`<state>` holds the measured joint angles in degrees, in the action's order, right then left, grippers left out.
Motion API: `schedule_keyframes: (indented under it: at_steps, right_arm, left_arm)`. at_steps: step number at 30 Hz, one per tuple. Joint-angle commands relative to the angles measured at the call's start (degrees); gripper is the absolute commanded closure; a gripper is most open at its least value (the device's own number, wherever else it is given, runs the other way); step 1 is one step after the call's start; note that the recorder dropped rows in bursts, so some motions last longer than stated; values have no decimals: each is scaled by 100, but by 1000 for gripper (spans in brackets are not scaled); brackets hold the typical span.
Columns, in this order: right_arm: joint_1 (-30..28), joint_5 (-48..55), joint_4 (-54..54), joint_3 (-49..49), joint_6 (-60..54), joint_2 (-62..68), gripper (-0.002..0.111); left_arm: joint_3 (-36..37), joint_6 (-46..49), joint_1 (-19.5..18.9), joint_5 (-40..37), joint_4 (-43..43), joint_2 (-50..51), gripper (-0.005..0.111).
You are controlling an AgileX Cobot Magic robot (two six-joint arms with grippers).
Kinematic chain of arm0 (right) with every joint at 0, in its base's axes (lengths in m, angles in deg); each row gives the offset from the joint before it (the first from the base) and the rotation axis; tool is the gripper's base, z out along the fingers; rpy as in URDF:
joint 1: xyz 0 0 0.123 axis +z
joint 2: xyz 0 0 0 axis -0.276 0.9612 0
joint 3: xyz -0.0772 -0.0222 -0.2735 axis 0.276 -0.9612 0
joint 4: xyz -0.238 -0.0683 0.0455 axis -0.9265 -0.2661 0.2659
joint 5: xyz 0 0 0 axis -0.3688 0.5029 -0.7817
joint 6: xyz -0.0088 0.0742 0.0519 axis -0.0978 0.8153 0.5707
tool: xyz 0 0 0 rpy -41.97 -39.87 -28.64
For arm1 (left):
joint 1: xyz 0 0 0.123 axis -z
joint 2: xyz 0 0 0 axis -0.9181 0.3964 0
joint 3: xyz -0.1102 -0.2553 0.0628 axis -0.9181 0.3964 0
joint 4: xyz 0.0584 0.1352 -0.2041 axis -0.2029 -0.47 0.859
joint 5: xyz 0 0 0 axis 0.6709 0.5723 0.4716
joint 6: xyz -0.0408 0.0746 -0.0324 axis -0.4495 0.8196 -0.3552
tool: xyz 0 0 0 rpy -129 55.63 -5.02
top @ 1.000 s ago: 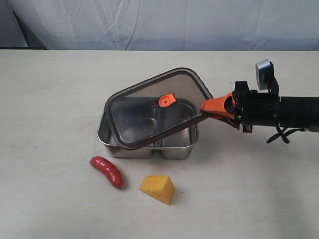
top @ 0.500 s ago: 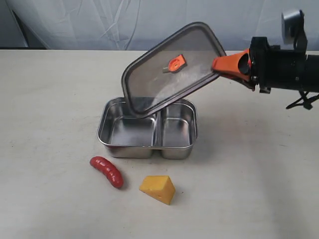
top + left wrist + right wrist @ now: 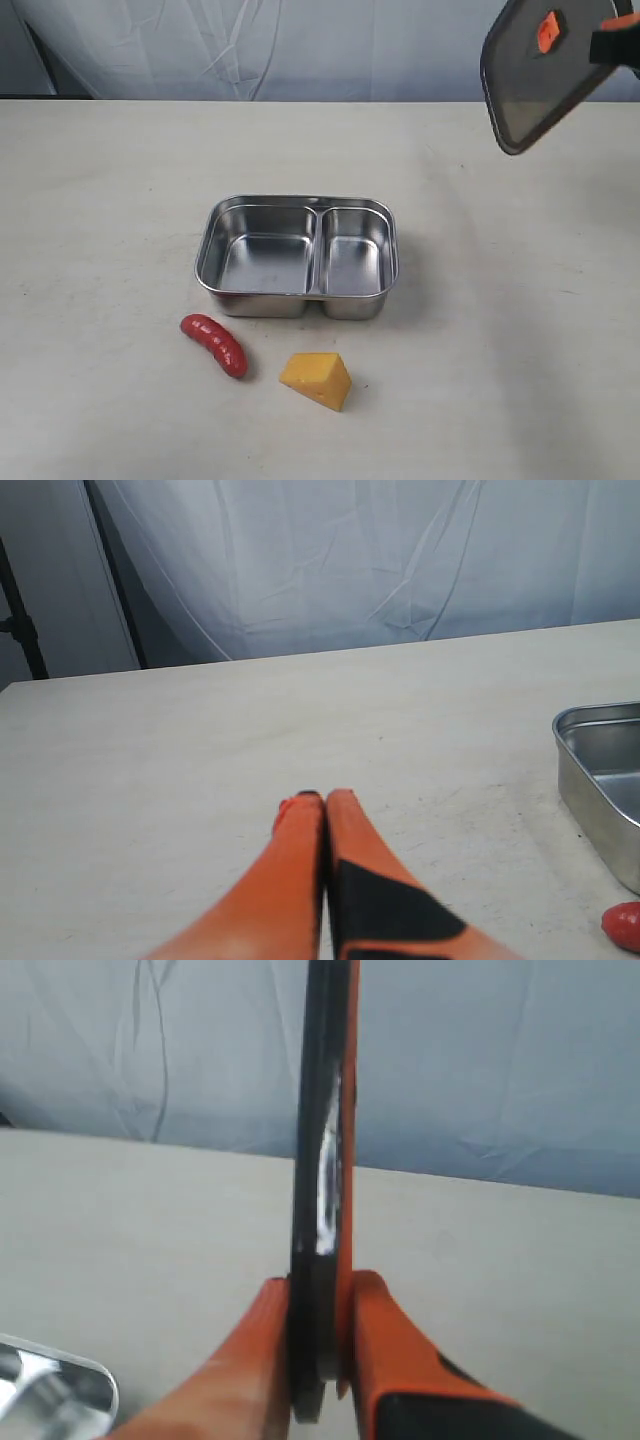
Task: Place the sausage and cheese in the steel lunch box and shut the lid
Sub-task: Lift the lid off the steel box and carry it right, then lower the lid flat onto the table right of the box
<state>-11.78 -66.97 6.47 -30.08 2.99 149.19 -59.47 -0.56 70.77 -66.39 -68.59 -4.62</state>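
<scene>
**Exterior view**
- Item 1: shiny rectangular stainless steel lunch box [image 3: 300, 303] with rounded corners and a centre divider. It sits mid-table on the pale table [image 3: 100, 200], open, and both compartments are empty.
- Item 2: small glossy red, ridged, slightly curved sausage [image 3: 214, 345]. It lies on the table near and left of the box, not touching it.
- Item 3: yellow-orange wedge of cheese [image 3: 317, 380]. It lies on the table near the box, right of the sausage and clear of it.
- Item 4: dark smoky translucent plastic lid [image 3: 540, 85] with an orange valve tab [image 3: 546, 31]. It is tilted in the air at the far right, well apart from the box. Your right gripper [image 3: 605, 45] pinches its edge and is mostly cropped off.

**Left wrist view**
- Your left gripper [image 3: 313, 800] has its orange fingers pressed together with nothing between them, over bare table left of the box.
- A box corner and the sausage's tip show at the frame edge.

**Right wrist view**
- You see the lid edge-on, standing upright between jaws clamped narrow on its rim.
- A box corner shows below.

**Status**
- Done: the lid is off.
- Outstanding, by my estimate: you load the sausage, load the cheese, then reseat the lid.
</scene>
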Motion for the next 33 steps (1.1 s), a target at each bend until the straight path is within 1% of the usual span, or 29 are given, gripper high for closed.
schedule_keyframes:
  at_steps: [1,2,4,6,8,10,11,13,16,21,26,30,33]
  right_arm:
    - [-3,882,-3427,26,1097,-166,109]
    - [87,995,-4351,18,1581,-166,109]
    - [476,992,-5690,18,2725,-166,109]
    - [984,1342,-6065,18,3030,-143,109]
    - [1539,1807,-6065,14,3126,-50,109]
    - [2052,2271,-6327,14,3600,143,109]
    - [2218,2453,-6444,14,3732,230,109]
    - [2515,2796,-6622,14,4075,402,109]
    - [2860,3138,-6596,14,4479,588,109]
    - [3371,3308,-6505,14,5121,757,109]
    - [3652,3551,-6479,14,5661,973,109]
    - [3652,3800,-6299,14,5688,1265,109]
    - [3652,3779,-6184,14,5698,1469,109]
  left_arm:
    - [20,-1,-1,37,-11,-31,107]
    - [20,-1,-1,37,-11,-31,107]
    - [20,-1,-1,37,-11,-31,107]
    - [20,-1,-1,37,-11,-31,107]
    - [20,-1,-1,37,-11,-31,107]
    - [20,-1,-1,37,-11,-31,107]
    - [20,-1,-1,37,-11,-31,107]
    - [20,-1,-1,37,-11,-31,107]
    - [20,-1,-1,37,-11,-31,107]
    - [20,-1,-1,37,-11,-31,107]
    - [20,-1,-1,37,-11,-31,107]
    - [20,-1,-1,37,-11,-31,107]
    - [20,-1,-1,37,-11,-31,107]
